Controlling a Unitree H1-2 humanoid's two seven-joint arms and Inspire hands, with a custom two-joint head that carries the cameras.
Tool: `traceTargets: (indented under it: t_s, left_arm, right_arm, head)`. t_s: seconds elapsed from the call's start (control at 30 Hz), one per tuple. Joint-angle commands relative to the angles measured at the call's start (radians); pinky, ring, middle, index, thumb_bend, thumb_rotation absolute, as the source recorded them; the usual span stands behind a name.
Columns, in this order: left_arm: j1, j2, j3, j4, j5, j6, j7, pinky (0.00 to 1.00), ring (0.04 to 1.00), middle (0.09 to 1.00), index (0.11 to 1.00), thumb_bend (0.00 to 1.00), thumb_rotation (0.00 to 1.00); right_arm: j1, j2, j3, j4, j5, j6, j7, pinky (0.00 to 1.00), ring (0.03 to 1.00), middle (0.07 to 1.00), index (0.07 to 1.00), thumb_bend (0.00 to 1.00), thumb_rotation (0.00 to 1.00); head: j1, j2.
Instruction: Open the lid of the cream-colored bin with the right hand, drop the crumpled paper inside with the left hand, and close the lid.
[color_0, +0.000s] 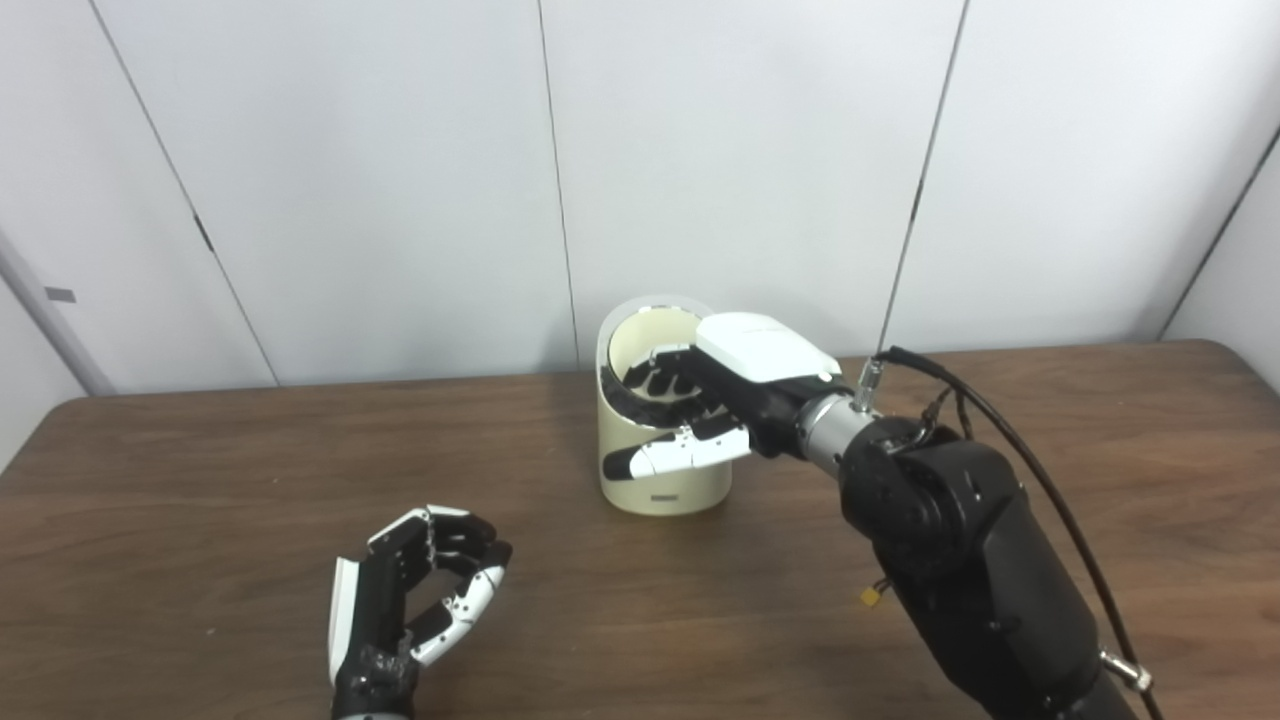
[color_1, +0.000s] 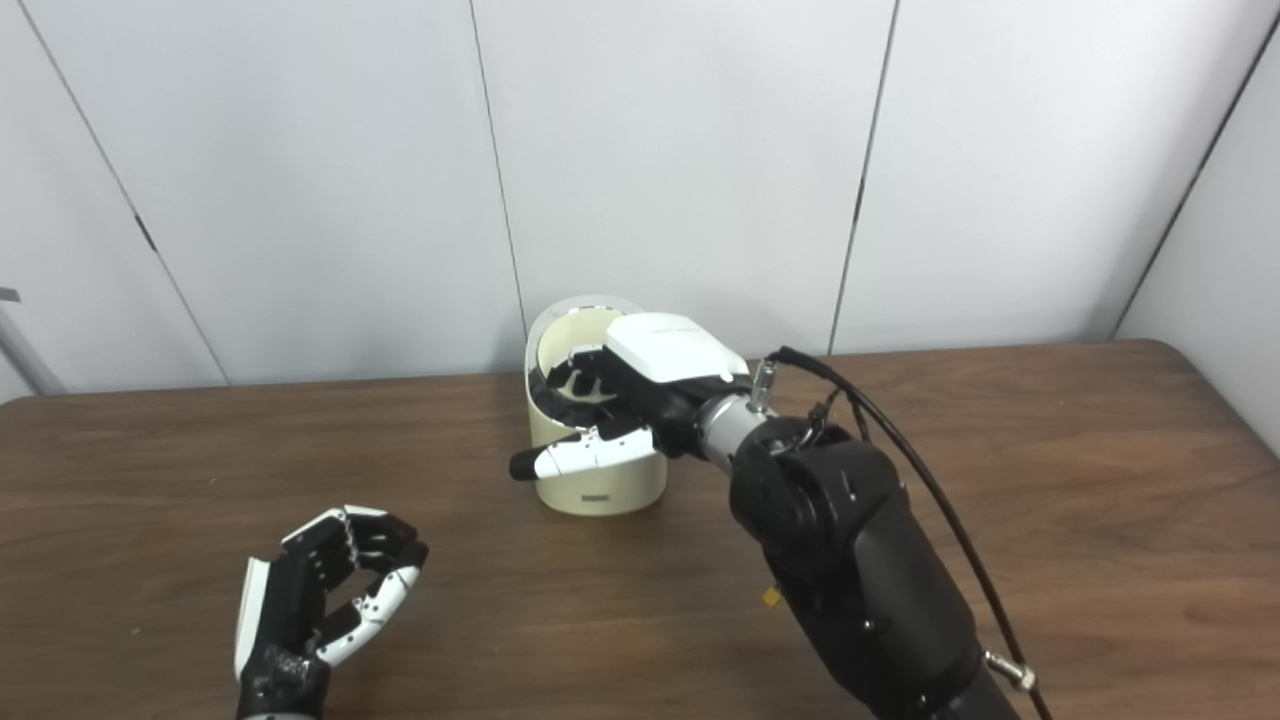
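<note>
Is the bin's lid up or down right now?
Up. The lid stands raised behind the cream-colored bin, its cream underside showing, with the right hand at the open rim. The left hand holds nothing.

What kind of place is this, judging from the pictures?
Probably an office or lab room set up for robot tests, not a home: a plain brown wooden table, bare white wall panels behind it, and only a cream-colored bin on the table, with a robot hand at its open top.

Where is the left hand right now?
In both views the left hand sits low at the near left of the table, fingers curled but holding nothing, well apart from the cream-colored bin where the right hand works.
</note>
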Motion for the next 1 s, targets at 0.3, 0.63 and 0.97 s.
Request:
traceTargets:
  t_s: [0.3,0.63,0.97]
  left_arm:
    - [-0.023,0.003,-0.002,0.002,0.008,-0.047,0.008,0.44,0.513,0.541,0.489,0.48,0.07]
    - [-0.025,-0.018,-0.009,-0.001,0.006,-0.022,0.010,0.45,0.522,0.548,0.490,0.48,0.07]
    - [-0.027,-0.027,-0.017,0.001,0.010,-0.023,0.008,0.46,0.529,0.555,0.490,0.48,0.07]
  right_arm:
    - [0.029,-0.016,0.028,0.019,0.001,0.025,0.099,0.72,0.775,0.788,0.789,0.87,0.90]
    - [-0.018,0.020,0.010,0.043,-0.032,0.032,0.168,0.63,0.723,0.762,0.775,0.89,0.88]
    - [-0.072,0.053,-0.007,0.092,-0.058,0.032,0.250,0.63,0.723,0.746,0.705,0.88,0.92]
  head:
    - [-0.002,-0.002]
    - [0.002,-0.007]
    - [0.009,-0.008]
